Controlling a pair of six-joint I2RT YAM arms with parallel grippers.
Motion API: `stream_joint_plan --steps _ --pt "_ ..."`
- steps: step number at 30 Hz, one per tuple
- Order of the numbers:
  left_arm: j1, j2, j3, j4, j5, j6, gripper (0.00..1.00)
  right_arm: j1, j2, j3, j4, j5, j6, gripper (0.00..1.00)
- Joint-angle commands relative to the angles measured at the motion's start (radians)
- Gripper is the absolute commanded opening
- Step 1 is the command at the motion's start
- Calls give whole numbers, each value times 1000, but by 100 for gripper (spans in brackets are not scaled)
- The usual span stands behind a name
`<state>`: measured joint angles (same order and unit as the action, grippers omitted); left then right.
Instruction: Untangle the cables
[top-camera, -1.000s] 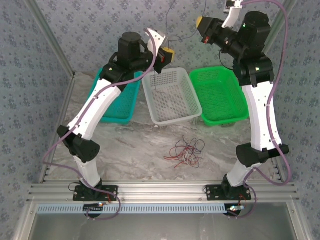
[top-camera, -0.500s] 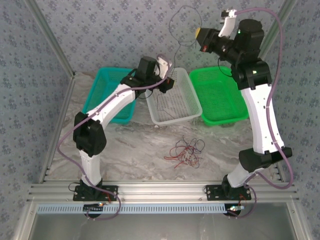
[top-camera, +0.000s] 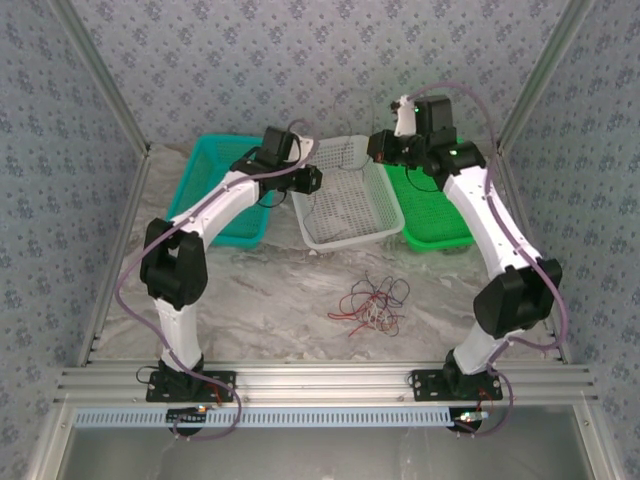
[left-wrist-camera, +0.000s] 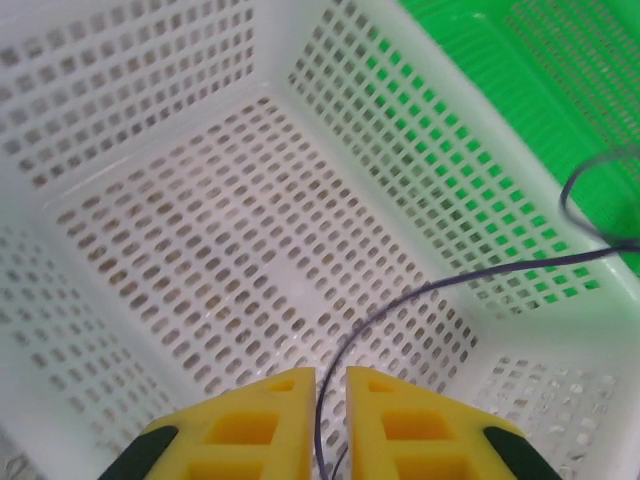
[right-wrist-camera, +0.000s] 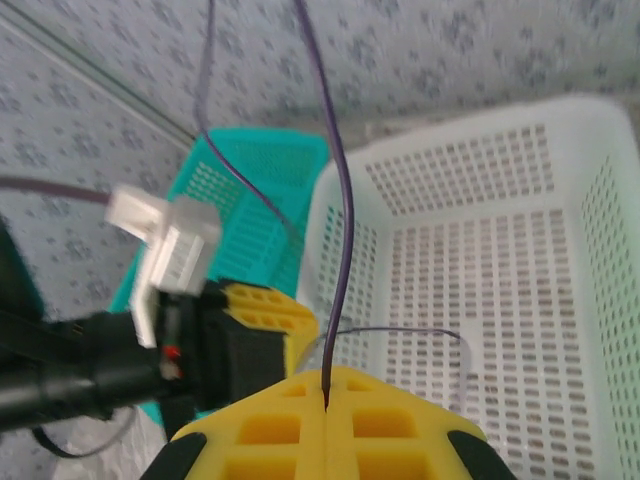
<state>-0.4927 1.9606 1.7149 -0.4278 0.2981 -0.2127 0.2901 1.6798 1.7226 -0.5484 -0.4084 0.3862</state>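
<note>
As the top view has it, both hands hang over the white basket (top-camera: 352, 238): the left hand (top-camera: 312, 181) at its left rim, the right hand (top-camera: 378, 150) at its far right corner, the two well apart. Nearer the arm bases than either hand, a heap of red, dark and pale cables (top-camera: 370, 300) lies on the desk (top-camera: 270, 290). A teal basket (top-camera: 235, 240) sits left of the left hand and a green basket (top-camera: 440, 240) right of the right hand. Any strand between the hands is too thin to follow from here.

From the left wrist, the left hand (left-wrist-camera: 330, 395) has its yellow fingers (left-wrist-camera: 260, 420) parted by a narrow slit. A dark cable (left-wrist-camera: 400, 300), thinner than that slit, comes up through it – whether either finger touches it I cannot tell. From there it curves off right, across the white basket's (left-wrist-camera: 180, 230) wall and over the green basket (left-wrist-camera: 470, 60).

From the right wrist, the right hand (right-wrist-camera: 328, 405) is closed tight, finger against finger, pinching the cable (right-wrist-camera: 343, 220) – it rises straight out of the seam. A thin loop arcs just beyond the fingertips over the white basket (right-wrist-camera: 480, 280). Left of this hand is the left hand (right-wrist-camera: 255, 320), with the teal basket (right-wrist-camera: 255, 190) behind it.
</note>
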Motion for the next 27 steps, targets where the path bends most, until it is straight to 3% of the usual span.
stream_joint_plan --steps 1,4,7,13,15,18,20,27 --pt "-1 47 35 -89 14 -36 22 23 55 -22 -34 -5 -39 0" --pt "-1 42 -1 -71 20 -64 44 36 99 -31 -23 -7 -34 0" --pt "-1 24 -24 -68 25 -82 59 43 152 -23 -32 -1 -32 0" --pt "-1 -67 -100 -40 -25 -105 77 47 277 -6 -84 -14 -27 2" --pt "-2 -106 -138 -22 -32 -113 81 49 309 4 -99 -13 -33 11" --pt "-2 -166 -199 3 -48 -119 88 49 333 19 -104 -10 -48 51" --pt "-4 -203 -231 9 -47 -118 92 48 327 20 -102 -10 -56 70" --pt "-30 -322 -266 0 -91 -69 99 43 221 18 -125 -3 -97 75"
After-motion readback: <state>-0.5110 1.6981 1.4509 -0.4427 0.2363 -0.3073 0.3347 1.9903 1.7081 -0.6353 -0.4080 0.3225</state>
